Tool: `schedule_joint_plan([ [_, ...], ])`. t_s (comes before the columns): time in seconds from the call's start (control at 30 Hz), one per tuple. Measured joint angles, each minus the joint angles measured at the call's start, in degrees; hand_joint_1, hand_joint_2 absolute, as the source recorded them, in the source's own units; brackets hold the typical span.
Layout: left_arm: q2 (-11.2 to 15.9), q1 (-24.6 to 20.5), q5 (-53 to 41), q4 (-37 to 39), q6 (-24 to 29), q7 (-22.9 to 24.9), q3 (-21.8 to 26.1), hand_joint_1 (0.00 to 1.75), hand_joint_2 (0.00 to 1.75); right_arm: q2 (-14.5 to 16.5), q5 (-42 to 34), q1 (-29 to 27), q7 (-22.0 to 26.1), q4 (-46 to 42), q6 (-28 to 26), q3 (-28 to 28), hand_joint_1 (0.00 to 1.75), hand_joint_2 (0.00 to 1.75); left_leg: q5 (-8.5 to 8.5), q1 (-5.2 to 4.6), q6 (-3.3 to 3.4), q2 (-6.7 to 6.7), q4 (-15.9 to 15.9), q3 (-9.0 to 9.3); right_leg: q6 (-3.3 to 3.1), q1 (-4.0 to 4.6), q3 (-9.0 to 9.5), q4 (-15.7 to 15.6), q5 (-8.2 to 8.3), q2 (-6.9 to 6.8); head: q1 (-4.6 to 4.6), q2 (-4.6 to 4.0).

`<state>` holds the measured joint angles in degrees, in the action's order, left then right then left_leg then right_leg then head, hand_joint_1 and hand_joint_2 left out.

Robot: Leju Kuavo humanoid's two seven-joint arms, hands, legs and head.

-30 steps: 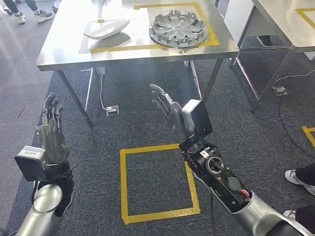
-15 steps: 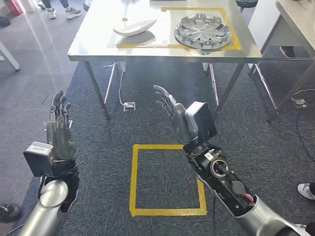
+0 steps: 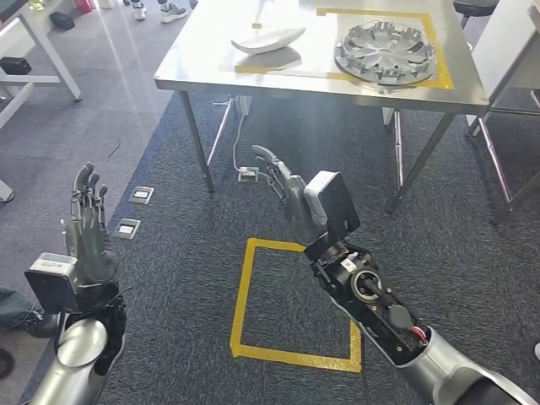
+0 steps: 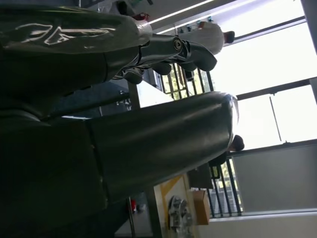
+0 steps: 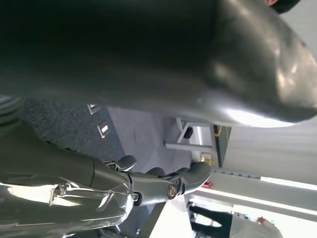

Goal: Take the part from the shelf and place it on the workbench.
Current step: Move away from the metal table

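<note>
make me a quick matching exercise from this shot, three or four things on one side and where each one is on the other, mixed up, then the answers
Things:
1. wheel cover
2. white curved part
3. yellow tape square
4. left robot hand

Places:
A. on the carpet, in front of the table
B. raised and empty, near the picture's left edge
C. on the table, inside the taped outline, right side
D. on the table, left of the wheel cover

Pairs: 1-C, 2-D, 3-A, 4-B

Holding the left hand (image 3: 89,236) raised at the left, fingers upright and apart, gripping nothing. Reaching the right hand (image 3: 296,198) forward on an outstretched silver arm, fingers extended and spread, likewise empty.
</note>
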<state>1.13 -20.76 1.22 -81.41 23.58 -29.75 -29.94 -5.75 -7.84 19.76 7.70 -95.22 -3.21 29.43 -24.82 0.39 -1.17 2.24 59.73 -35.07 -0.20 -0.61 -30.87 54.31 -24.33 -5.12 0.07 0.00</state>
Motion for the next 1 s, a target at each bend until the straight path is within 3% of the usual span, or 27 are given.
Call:
schedule_joint_plan([
  [0.07, 0.0, -0.2, 0.0, -0.1, 0.2, 0.0, 0.0, 0.00, 0.00, 0.0, -0.1, 0.1, 0.0, -0.1, 0.0, 0.0, 0.00, 0.00, 0.95, -0.44, 0.74, 1.91, -4.6, 2.25, 0.50, 0.41, -0.11, 0.1, -0.02, -1.08, 0.08, 0.00],
  [0.13, 0.0, -0.1, 0.0, -0.2, 0.3, 0.1, 0.0, 0.00, 0.00, 0.0, -0.2, 0.2, -0.1, -0.1, 0.0, 0.1, 0.00, 0.00, 1.10, -0.57, 1.58, 1.02, -5.2, 2.07, 1.10, 0.57, -0.14, 0.2, -0.03, -2.27, 0.43, 0.00],
  [0.2, 0.1, 0.1, 0.0, -0.3, 0.4, 0.1, 0.0, 0.00, 0.00, 0.0, -0.3, 0.3, -0.1, -0.1, 0.0, 0.2, 0.00, 0.00, 1.53, -0.38, 2.30, -0.20, -5.7, 1.99, 1.70, 0.31, -0.54, 1.0, -0.94, -0.93, 0.67, 0.00],
  [0.27, 0.1, 0.2, 0.0, -0.4, 0.4, 0.1, 0.0, 0.00, 0.00, 0.0, -0.3, 0.2, -0.1, -0.1, 0.0, 0.2, 0.00, 0.00, 1.79, -0.18, 2.70, -0.76, -5.9, 2.01, 2.05, 0.04, -1.10, 2.1, -2.02, 1.45, 0.84, 0.00],
  [0.37, 0.1, 0.2, 0.0, -0.4, 0.4, 0.1, 0.0, 0.00, 0.00, 0.0, -0.3, 0.2, 0.0, -0.1, 0.0, 0.2, 0.00, 0.00, 1.85, -0.16, 2.82, -0.95, -5.9, 1.98, 2.06, 0.01, -1.53, 3.3, -2.84, 2.32, 0.95, 0.00],
  [0.4, 0.0, 0.2, 0.0, -0.4, 0.4, 0.1, 0.0, 0.00, 0.00, 0.0, -0.3, 0.2, 0.0, -0.1, 0.0, 0.2, 0.00, 0.00, 1.91, -0.17, 2.94, -1.29, -5.9, 1.93, 2.10, 0.01, -2.56, 5.8, -4.19, 3.06, 1.18, 0.00],
  [0.43, 0.0, 0.3, 0.0, -0.4, 0.4, 0.1, 0.0, 0.00, 0.00, 0.0, -0.3, 0.1, 0.0, -0.1, 0.0, 0.3, 0.00, 0.00, 2.02, -0.23, 3.08, -2.41, -5.8, 1.86, 2.11, 0.01, -4.02, 9.5, -5.45, 3.87, 1.56, 0.00],
  [0.47, 0.0, 0.4, 0.0, -0.4, 0.4, 0.1, 0.0, 0.00, 0.00, 0.0, -0.3, 0.0, -0.1, -0.1, 0.0, 0.3, 0.00, 0.00, 2.12, -0.30, 3.20, -3.87, -5.7, 1.81, 2.04, -0.01, -4.44, 11.1, -5.49, 4.81, 2.05, 0.00],
  [0.5, -0.1, 0.6, 0.0, -0.4, 0.4, 0.1, 0.0, 0.00, 0.00, 0.0, -0.3, 0.0, -0.1, -0.1, 0.0, 0.3, 0.00, 0.00, 2.19, -0.36, 3.24, -5.42, -5.6, 1.77, 1.91, -0.02, -4.00, 10.6, -4.51, 5.87, 2.55, 0.00],
  [0.57, -0.1, 0.7, 0.0, -0.4, 0.4, 0.1, 0.0, 0.00, 0.00, 0.0, -0.3, 0.0, -0.1, 0.0, 0.0, 0.4, 0.00, 0.00, 2.31, -0.50, 2.94, -7.77, -5.2, 1.47, 1.55, -0.26, -0.65, 4.0, -1.46, 8.32, 3.00, 0.00],
  [0.63, -0.1, 0.7, -0.1, -0.4, 0.4, 0.1, 0.0, 0.00, 0.00, 0.0, -0.3, 0.1, -0.1, 0.0, 0.0, 0.4, 0.00, 0.00, 2.70, -0.37, 2.20, -9.00, -5.0, 0.68, 1.36, -0.31, 0.69, 1.4, -1.50, 9.32, 3.12, 0.00],
  [0.7, 0.0, 0.9, -0.2, -0.6, 0.5, 0.2, 0.0, 0.00, 0.00, 0.0, -0.3, 0.1, 0.0, 0.0, 0.0, 0.5, 0.00, 0.00, 3.08, -0.27, 1.41, -9.68, -5.0, 0.05, 0.97, -0.40, 1.00, 0.6, -1.33, 8.08, 3.18, 0.00],
  [0.77, 0.1, 1.0, -0.3, -0.8, 0.6, 0.2, 0.0, 0.00, 0.00, 0.0, -0.3, 0.2, 0.2, 0.0, 0.0, 0.6, 0.00, 0.00, 1.61, -0.48, 0.75, -7.35, -2.6, -1.29, 0.36, -0.60, 1.20, -0.1, -0.82, 6.53, 2.52, 0.00],
  [0.83, 0.3, 1.3, -0.4, -1.1, 0.8, 0.3, 0.0, 0.00, 0.00, 0.0, -0.2, 0.2, 0.4, 0.0, 0.1, 0.7, 0.00, 0.00, -1.94, -0.32, 0.16, -4.12, 4.4, -4.78, -0.01, -0.45, 1.18, -0.4, -0.60, 4.91, 1.63, 0.00],
  [0.9, 0.4, 2.0, -0.4, -1.2, 0.9, 0.3, 0.0, 0.00, 0.00, 0.0, -0.1, 0.1, 0.7, 0.2, 0.1, 0.8, 0.00, 0.00, -4.22, 0.10, -0.33, -3.19, 11.1, -8.21, -0.07, -0.30, 1.03, -0.4, -0.60, 3.19, 1.10, 0.00],
  [0.93, 0.5, 2.4, -0.4, -1.2, 0.9, 0.3, 0.0, 0.00, 0.00, 0.0, 0.1, 0.1, 0.8, 0.2, 0.1, 0.9, 0.00, 0.00, -3.92, 0.27, -0.51, -2.99, 11.7, -8.54, -0.06, -0.28, 0.98, -0.4, -0.62, 2.33, 0.86, 0.00],
  [0.97, 0.7, 2.7, -0.3, -1.2, 0.9, 0.3, 0.0, 0.00, 0.00, 0.0, 0.2, 0.2, 1.0, 0.3, 0.1, 1.0, 0.00, 0.00, -2.66, 0.40, -0.61, -2.67, 10.0, -7.62, -0.02, -0.29, 0.98, -0.4, -0.66, 1.50, 0.60, 0.00],
  [1.0, 0.7, 2.9, -0.3, -1.3, 0.9, 0.3, 0.0, 0.00, 0.00, 0.1, 0.4, 0.3, 1.2, 0.4, 0.0, 1.1, 0.00, 0.00, -0.81, 0.47, -0.62, -1.89, 6.2, -5.56, 0.07, -0.29, 1.04, -0.3, -0.72, 0.72, 0.36, 0.00],
])
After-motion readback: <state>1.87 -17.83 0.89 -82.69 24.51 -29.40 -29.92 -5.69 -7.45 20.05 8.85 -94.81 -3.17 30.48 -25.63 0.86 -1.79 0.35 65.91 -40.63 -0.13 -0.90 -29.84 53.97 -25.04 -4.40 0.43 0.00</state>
